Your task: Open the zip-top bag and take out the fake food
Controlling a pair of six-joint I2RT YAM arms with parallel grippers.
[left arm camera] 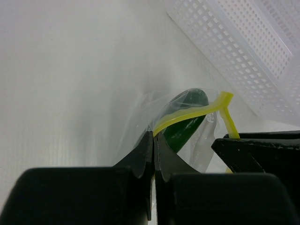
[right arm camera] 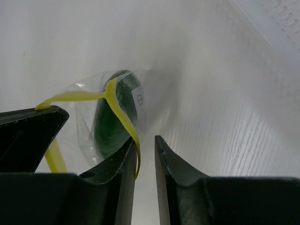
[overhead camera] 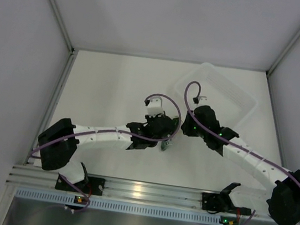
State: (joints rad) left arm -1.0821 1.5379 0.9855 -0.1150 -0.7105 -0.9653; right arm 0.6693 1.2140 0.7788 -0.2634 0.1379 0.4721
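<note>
The zip-top bag (left arm camera: 206,136) is a clear pouch with a yellow-green zip strip (left arm camera: 197,111), and the mouth is parted. The dark green fake food (left arm camera: 186,123) lies inside it. My left gripper (left arm camera: 154,135) is shut on one lip of the bag at the strip. My right gripper (right arm camera: 146,140) stands narrowly open. The other side of the strip (right arm camera: 123,117) hangs against its left finger's inner face, unclamped. The fake food (right arm camera: 111,123) shows behind that strip. In the top view both grippers (overhead camera: 167,139) (overhead camera: 184,129) meet over the bag (overhead camera: 166,146) at the table's middle.
A rigid white bin (overhead camera: 217,94) stands at the back right, close behind the right wrist; its perforated wall shows in the left wrist view (left arm camera: 243,47). White walls enclose the table on the left, back and right.
</note>
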